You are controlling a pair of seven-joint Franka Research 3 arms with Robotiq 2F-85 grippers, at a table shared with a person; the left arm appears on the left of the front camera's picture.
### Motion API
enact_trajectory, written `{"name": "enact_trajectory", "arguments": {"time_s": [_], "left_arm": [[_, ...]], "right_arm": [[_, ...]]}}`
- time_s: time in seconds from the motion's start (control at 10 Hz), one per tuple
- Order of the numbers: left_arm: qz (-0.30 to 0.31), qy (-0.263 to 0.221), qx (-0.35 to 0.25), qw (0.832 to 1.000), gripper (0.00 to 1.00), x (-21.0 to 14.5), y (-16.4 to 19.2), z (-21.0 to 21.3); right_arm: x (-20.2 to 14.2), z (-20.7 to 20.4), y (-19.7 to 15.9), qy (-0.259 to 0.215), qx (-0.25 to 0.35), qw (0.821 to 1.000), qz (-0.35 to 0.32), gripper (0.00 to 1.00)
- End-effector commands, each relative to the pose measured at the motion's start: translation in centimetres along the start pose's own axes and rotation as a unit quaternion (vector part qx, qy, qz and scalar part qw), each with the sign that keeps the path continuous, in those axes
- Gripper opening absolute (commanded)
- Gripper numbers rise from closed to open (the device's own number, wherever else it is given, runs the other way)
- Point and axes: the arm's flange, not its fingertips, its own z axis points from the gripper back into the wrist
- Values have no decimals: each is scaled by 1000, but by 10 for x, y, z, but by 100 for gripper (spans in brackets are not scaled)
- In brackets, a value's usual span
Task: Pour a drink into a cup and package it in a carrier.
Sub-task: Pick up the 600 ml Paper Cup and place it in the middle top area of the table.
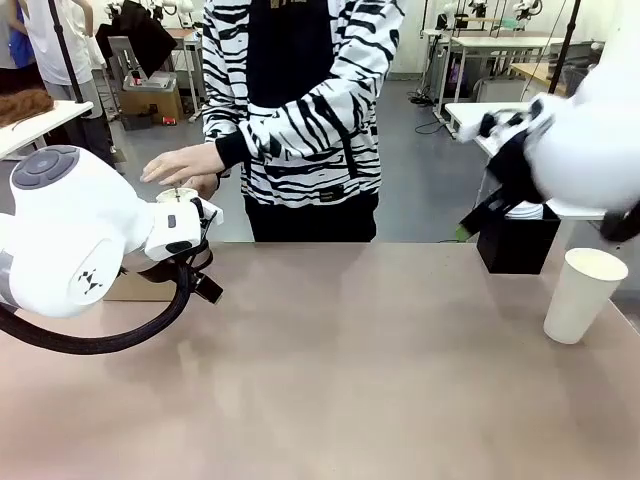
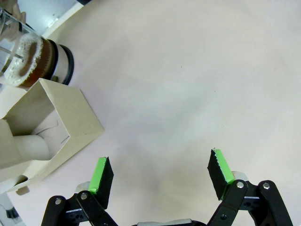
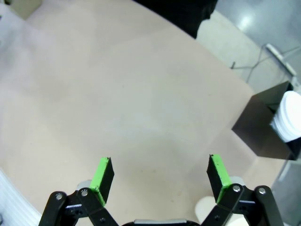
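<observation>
The left claw [image 2: 161, 175] is spread wide over the bare table [image 2: 188, 70]. Nothing is between its green pads [image 2: 101, 170]. Near it sits the brown cardboard carrier [image 2: 70, 117]. It is open on top, and there is something white and round inside that I cannot make out. Right next to the carrier stands the glass press jug [image 2: 51, 59]. The brown drink [image 2: 40, 66] is in the jug, with foam on top. From the front, a person's hand [image 1: 185, 165] is over the top of the jug. The jug is at the far left of the table, behind the big white left arm [image 1: 70, 230].

The right claw [image 3: 161, 175] is spread wide too and holds nothing. The white paper cup [image 1: 585, 295] stands upright near the table's right edge, with no claw touching it. Near it, farther back, is a black box [image 1: 515, 250] with round white things on top.
</observation>
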Motion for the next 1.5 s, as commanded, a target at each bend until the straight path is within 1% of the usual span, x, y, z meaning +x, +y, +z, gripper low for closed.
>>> {"name": "enact_trajectory", "arguments": {"time_s": [0.0, 0.2, 0.3, 0.4, 0.5, 0.6, 0.7, 1.1, 1.2, 1.4], "left_arm": [[0, 0, 0, 1000, 100, 0, 0, 0], [0, 0, 0, 1000, 100, 0, 0, 0], [0, 0, 0, 1000, 100, 0, 0, 0], [0, 0, 0, 1000, 100, 0, 0, 0], [0, 0, 0, 1000, 100, 0, 0, 0], [0, 0, 0, 1000, 100, 0, 0, 0], [0, 0, 0, 1000, 100, 0, 0, 0], [0, 0, 0, 1000, 100, 0, 0, 0], [0, 0, 0, 1000, 100, 0, 0, 0], [0, 0, 0, 1000, 100, 0, 0, 0]], "right_arm": [[-21, 19, -61, -25, 71, 996, 40, 100], [-49, 20, -107, -55, 109, 989, 83, 100], [-68, 14, -127, -100, 148, 977, 112, 100], [-84, 5, -142, -132, 175, 968, 122, 100], [-95, -4, -148, -160, 185, 962, 123, 100], [-95, -12, -144, -170, 174, 964, 108, 100], [-99, 19, -131, -134, 140, 974, 113, 100], [-99, 19, -131, -134, 140, 974, 113, 100], [-102, 12, -132, -131, 136, 974, 122, 100], [-155, 18, -170, -219, 148, 959, 99, 100]]}}
